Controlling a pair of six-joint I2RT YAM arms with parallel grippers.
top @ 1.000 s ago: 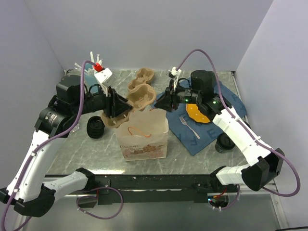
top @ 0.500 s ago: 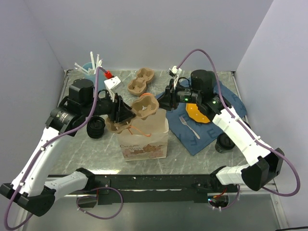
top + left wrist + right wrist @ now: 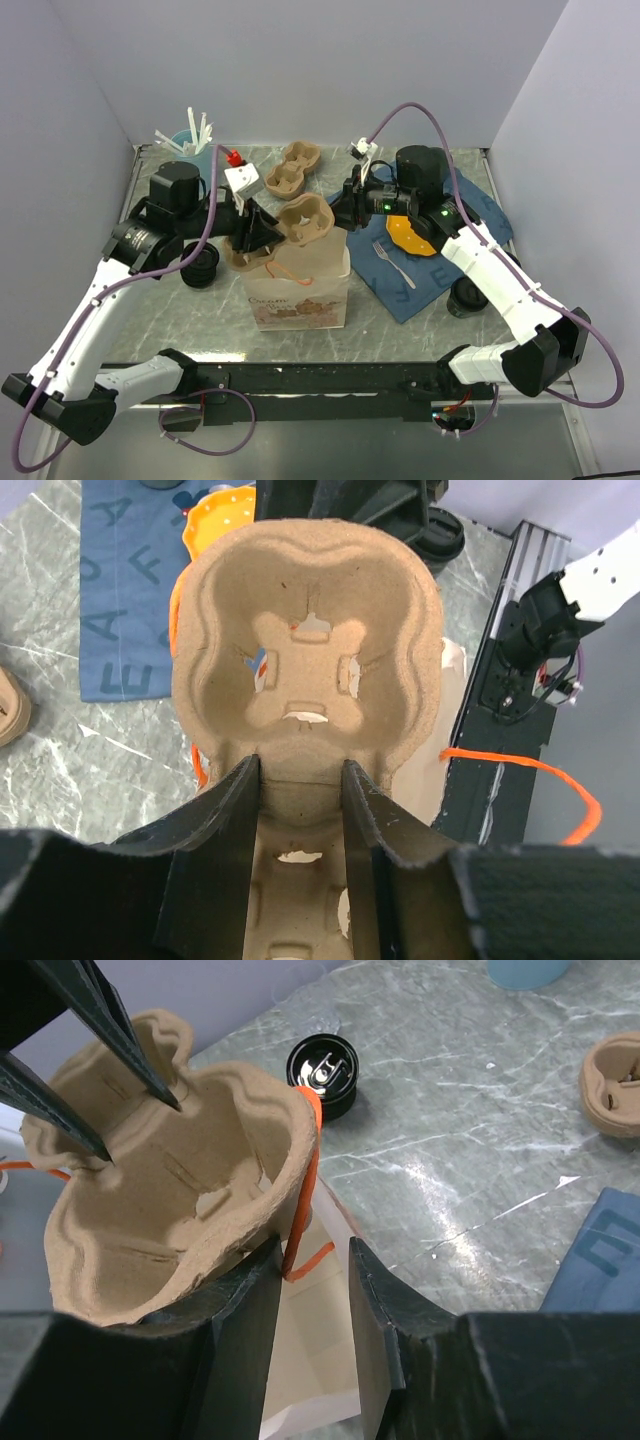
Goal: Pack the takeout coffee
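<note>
The left gripper [image 3: 298, 770] has its jaws clenched on the middle ridge of a pulp cup carrier [image 3: 310, 610], which it holds tilted over the open mouth of the paper bag [image 3: 300, 295]. The right gripper [image 3: 310, 1250] straddles the bag's rim and orange handle [image 3: 303, 1180]; I cannot tell whether its jaws pinch them. The takeout coffee [image 3: 200, 265] stands on the bench [image 3: 190, 315], left of the bag and near the left arm.
</note>
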